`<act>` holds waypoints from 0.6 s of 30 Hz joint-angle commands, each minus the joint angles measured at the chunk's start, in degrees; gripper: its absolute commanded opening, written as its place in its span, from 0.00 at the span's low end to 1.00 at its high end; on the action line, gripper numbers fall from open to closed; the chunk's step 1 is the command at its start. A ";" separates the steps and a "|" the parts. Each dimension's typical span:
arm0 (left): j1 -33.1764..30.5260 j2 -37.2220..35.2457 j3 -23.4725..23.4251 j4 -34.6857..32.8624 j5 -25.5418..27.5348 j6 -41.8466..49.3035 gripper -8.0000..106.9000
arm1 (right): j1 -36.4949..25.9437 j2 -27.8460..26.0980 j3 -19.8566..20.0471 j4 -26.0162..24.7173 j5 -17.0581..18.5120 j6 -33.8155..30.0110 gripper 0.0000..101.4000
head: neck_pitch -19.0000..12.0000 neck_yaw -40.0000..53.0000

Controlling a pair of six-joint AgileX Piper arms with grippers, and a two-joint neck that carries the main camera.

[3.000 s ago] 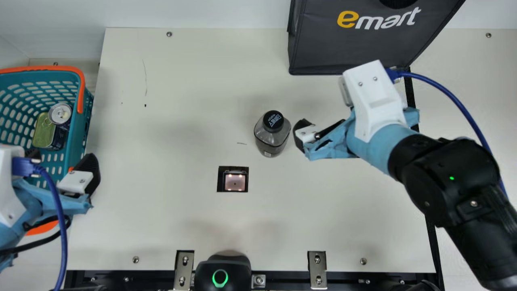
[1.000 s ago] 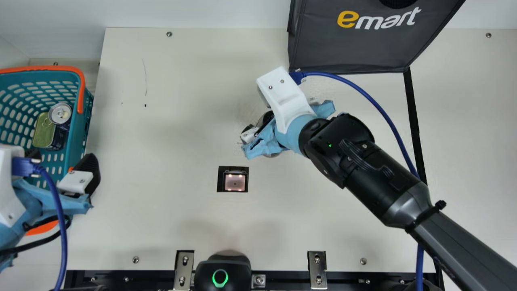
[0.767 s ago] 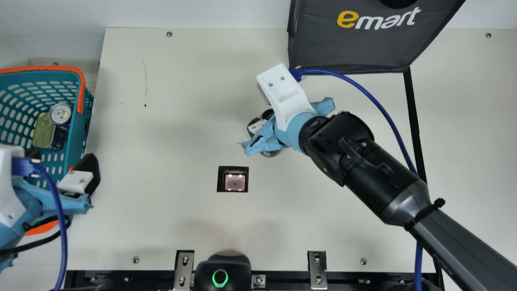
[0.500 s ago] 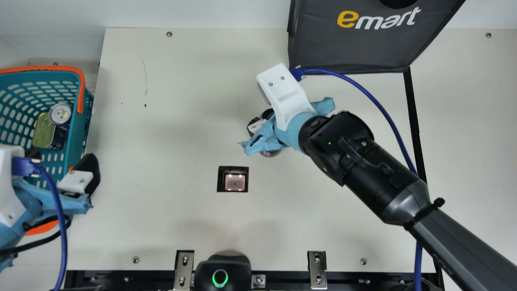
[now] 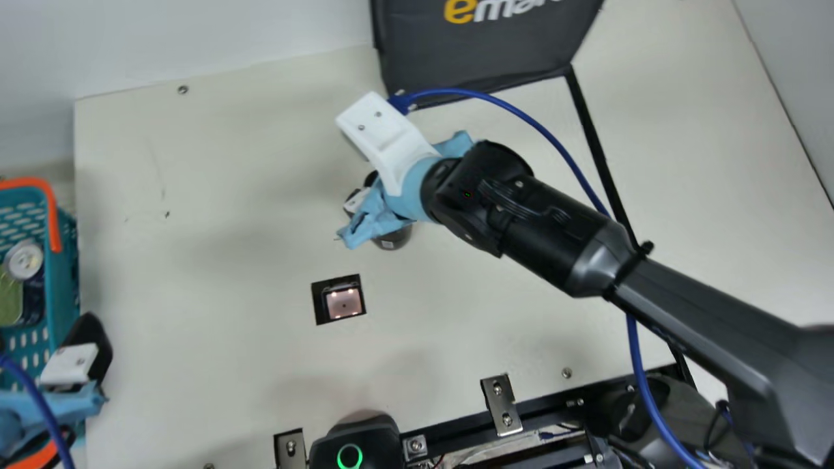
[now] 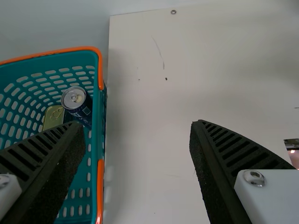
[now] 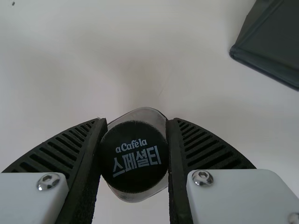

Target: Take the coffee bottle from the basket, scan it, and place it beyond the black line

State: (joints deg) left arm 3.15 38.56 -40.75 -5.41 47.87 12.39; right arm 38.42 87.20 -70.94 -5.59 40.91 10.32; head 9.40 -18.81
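Cream and broad, the table [image 5: 456,293] lies under everything, with the black line [image 5: 596,143] running across it from the bag's near corner to the table's near edge. The right arm [image 5: 554,228], dark and long, slants over that line. The dark grey bag [image 5: 475,52] stands at the far side of the table. At the left, the teal basket [image 5: 64,280] shows its orange handle. The left gripper [image 5: 67,361] hangs at the basket's side, its two fingers spread well apart — in its wrist view, one sits over the basket and the other over the table. The right gripper [image 5: 368,205] has its fingers closed on the coffee bottle [image 5: 393,240], one pressed to each side of the black cap [image 7: 134,156]. The bottle is upright, out of the basket and on the basket's side of the black line — whether its base touches the table, one cannot tell. Near the bottle is the lit scanner [image 5: 343,303]. In the basket, a greenish tin [image 5: 10,299] lies beside a dark blue can [image 6: 76,100] with a silver top.
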 commanded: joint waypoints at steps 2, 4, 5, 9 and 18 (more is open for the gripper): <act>0.00 0.00 0.00 0.00 0.00 0.00 0.85 | -0.22 -0.29 -0.33 -0.17 -0.14 -0.14 0.00 | -1.48 -2.77; 0.00 0.00 0.00 0.00 0.00 0.00 0.85 | -0.41 -0.44 -0.51 -0.24 0.05 -0.21 0.00 | -1.48 -2.77; 0.00 0.00 0.00 0.00 0.00 0.00 0.85 | -0.50 -0.51 -0.59 -0.30 0.15 -0.24 0.00 | -1.48 -2.77; 0.00 0.00 0.00 0.00 0.00 0.00 0.85 | -0.77 -0.82 -0.88 -0.59 0.57 -0.24 0.00 | -1.48 -2.77; 0.00 0.00 0.00 0.00 0.00 0.00 0.85 | -1.49 -1.40 -1.34 -1.45 1.15 0.38 0.00 | -1.48 -2.77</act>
State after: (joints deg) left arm 3.15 38.56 -40.75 -5.41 47.87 12.39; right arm 37.09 85.80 -72.29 -6.81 42.01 10.50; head 9.40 -21.53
